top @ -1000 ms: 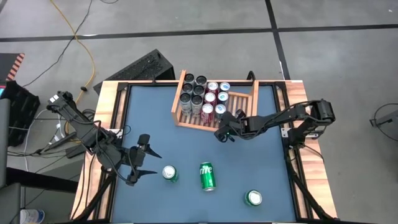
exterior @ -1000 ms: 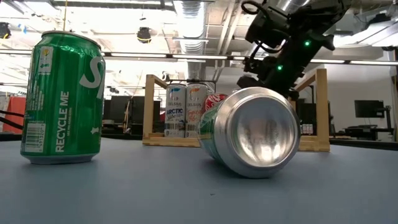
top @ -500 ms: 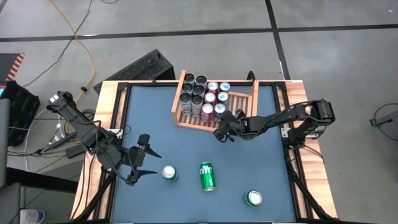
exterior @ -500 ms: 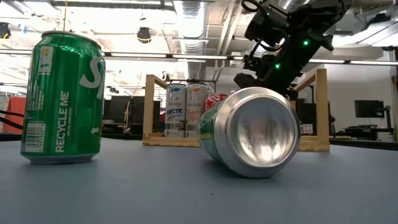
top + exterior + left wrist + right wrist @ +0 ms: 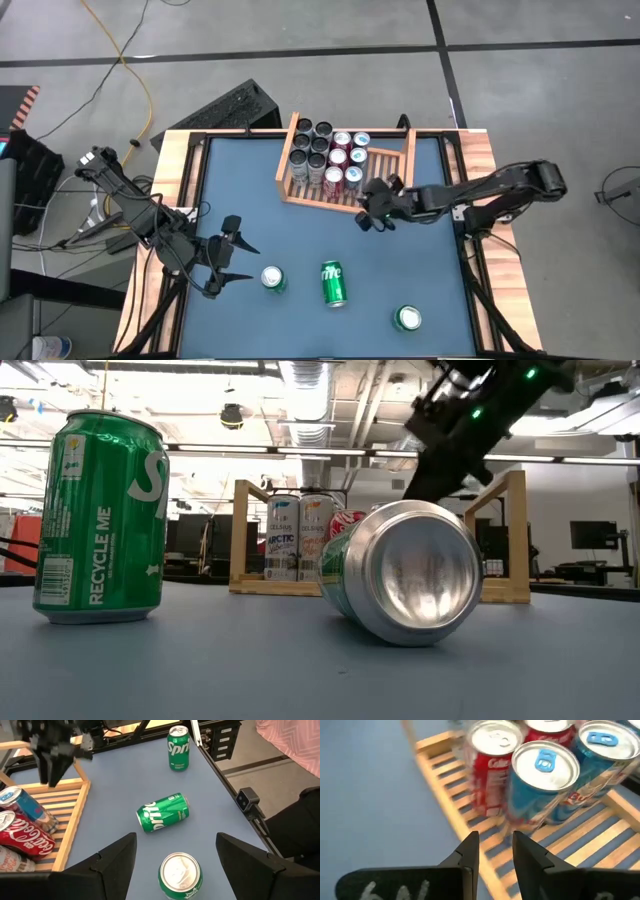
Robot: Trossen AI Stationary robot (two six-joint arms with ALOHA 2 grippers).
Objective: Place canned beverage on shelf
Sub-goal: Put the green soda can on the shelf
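shelf (image 5: 395, 165) beside right pincer (image 5: 375, 213)

I read the shelf (image 5: 383, 196) as pale unfinished wood with a slatted, matt base. The cans (image 5: 328, 156) on it are glossy printed metal with brushed silver or black lids. The green can (image 5: 404, 573) lying on its side shows a bare, shiny metal base (concave). The table (image 5: 300, 240) surface looks smooth, matt blue.

Upright green can (image 5: 100, 518), low view: "RECYCLE ME" running up its side.
Green can lying on the table (image 5: 163, 813): "Sprite".
Far upright green can (image 5: 178, 748): "Sprite".
Red can (image 5: 22, 840) in the shelf (image 5: 75, 817): "Coca-Cola".
Shelf can (image 5: 283, 538): "ARCTIC".
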